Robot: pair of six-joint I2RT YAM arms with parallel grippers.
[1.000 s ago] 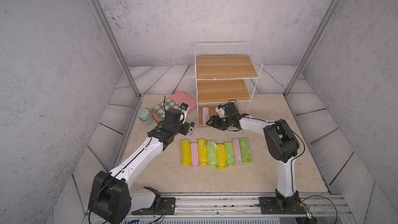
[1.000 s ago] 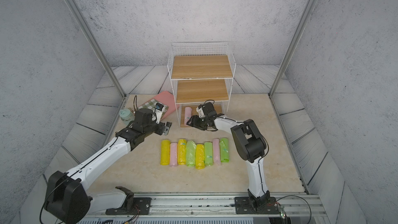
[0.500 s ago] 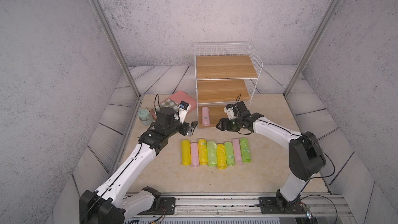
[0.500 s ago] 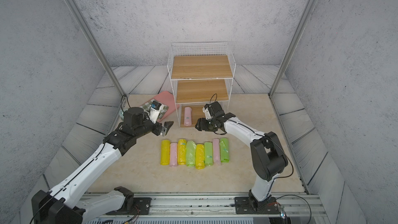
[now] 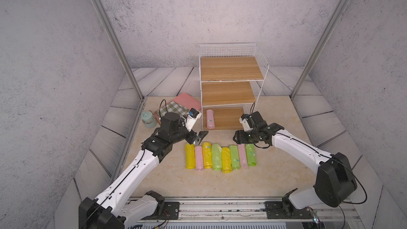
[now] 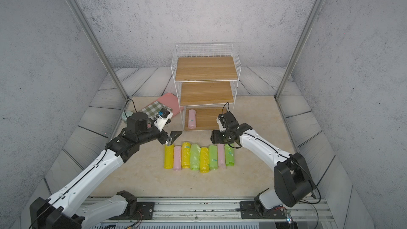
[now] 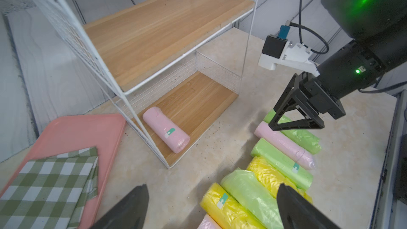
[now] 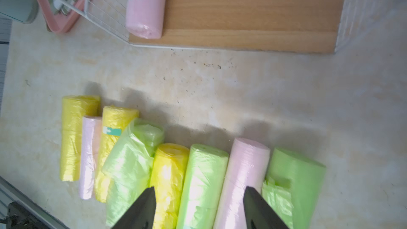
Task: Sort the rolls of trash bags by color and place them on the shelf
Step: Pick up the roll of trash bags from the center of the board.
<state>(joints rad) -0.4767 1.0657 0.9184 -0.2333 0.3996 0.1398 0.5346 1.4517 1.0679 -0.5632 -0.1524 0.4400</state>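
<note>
Off the shelf [image 5: 229, 69] now, right fingers [image 8: 141, 212] spread (empty) over a green roll [image 8: 202, 179]; left fingers [image 7: 130, 211] spread.

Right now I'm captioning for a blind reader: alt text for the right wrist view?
Eight yellow, pink and green rolls lie side by side on the table near the open right gripper; another pink roll sits on the shelf.

Grey speckled plaster-like walls [image 5: 66, 40] enclose the space. Two slanted aluminium posts [image 5: 116, 42] rise at the back corners. Pale grey plank-patterned panels [image 5: 163, 80] border a beige marbled counter [image 5: 275, 172], evenly lit; a metal rail [image 5: 220, 203] runs along its front.
</note>
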